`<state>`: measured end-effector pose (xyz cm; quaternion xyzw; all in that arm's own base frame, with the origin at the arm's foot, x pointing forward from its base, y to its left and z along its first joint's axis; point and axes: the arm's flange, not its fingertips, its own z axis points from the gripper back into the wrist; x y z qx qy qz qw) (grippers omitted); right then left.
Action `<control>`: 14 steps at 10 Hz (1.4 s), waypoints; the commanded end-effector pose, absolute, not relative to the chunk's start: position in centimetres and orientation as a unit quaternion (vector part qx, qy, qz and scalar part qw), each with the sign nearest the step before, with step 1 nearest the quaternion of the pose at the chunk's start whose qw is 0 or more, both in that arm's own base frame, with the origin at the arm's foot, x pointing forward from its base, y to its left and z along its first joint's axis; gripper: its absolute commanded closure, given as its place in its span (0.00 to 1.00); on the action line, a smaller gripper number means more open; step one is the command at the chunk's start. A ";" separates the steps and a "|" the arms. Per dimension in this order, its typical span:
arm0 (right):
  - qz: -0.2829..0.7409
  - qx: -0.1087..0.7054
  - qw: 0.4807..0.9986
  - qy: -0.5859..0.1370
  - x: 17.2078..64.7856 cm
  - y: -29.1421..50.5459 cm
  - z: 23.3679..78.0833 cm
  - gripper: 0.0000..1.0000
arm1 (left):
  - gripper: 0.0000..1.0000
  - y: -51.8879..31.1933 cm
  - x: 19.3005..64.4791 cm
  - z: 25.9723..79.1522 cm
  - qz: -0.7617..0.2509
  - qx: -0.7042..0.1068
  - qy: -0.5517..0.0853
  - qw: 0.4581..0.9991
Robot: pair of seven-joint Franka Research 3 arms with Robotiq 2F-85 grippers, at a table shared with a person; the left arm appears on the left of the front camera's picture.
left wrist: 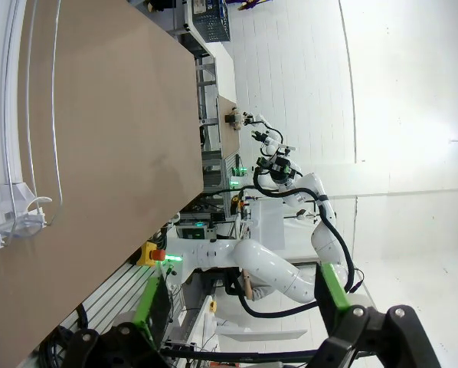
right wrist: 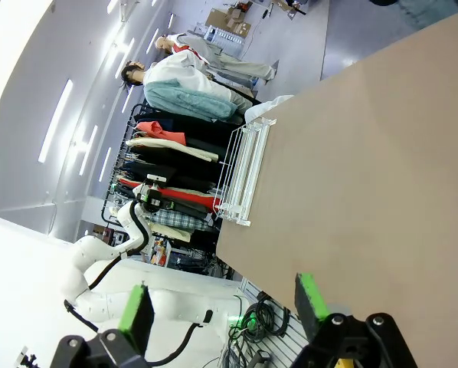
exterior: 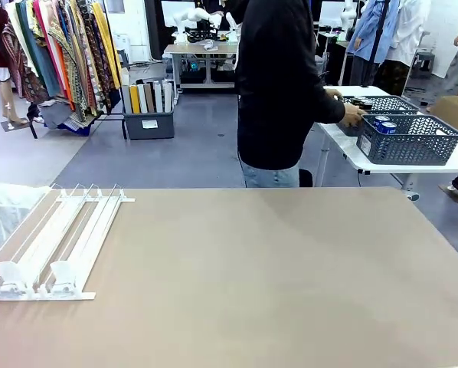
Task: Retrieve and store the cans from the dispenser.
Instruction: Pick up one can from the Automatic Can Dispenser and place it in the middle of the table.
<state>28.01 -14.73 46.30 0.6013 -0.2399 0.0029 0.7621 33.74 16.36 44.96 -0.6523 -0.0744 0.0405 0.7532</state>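
Note:
The white sloped dispenser (exterior: 53, 238) lies on the left of the tan table (exterior: 275, 276), its wire lanes bare. Blue cans (exterior: 382, 123) stand in a grey lattice basket (exterior: 409, 142) on a white side table at the far right, and dark cans (exterior: 363, 102) sit in a second basket behind it. A person in black stands there with a hand (exterior: 351, 115) at the baskets. My left gripper (left wrist: 244, 307) is open and holds nothing, off the table's near edge, with the dispenser (left wrist: 7, 115) close by. My right gripper (right wrist: 225, 307) is also open and bare, looking across the table at the dispenser (right wrist: 244, 172).
The white side table (exterior: 443, 162) stands beyond the far right corner. A clothes rack (exterior: 60, 54) and a grey bin (exterior: 148, 123) stand on the floor at the far left. The person's torso (exterior: 279, 84) is just past the table's far edge.

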 end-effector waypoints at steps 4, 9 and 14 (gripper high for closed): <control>0.005 0.609 0.752 -0.252 28.4 -14.5 46.7 0.00 | 0.00 16.2 33.7 45.2 0.042 -0.660 -0.077 0.747; 0.005 0.609 0.752 -0.252 28.4 -14.5 46.7 0.00 | 0.00 16.2 33.7 45.2 0.042 -0.660 -0.077 0.747; 0.005 0.609 0.752 -0.252 28.4 -14.5 46.7 0.00 | 0.00 16.2 33.7 45.2 0.042 -0.660 -0.077 0.747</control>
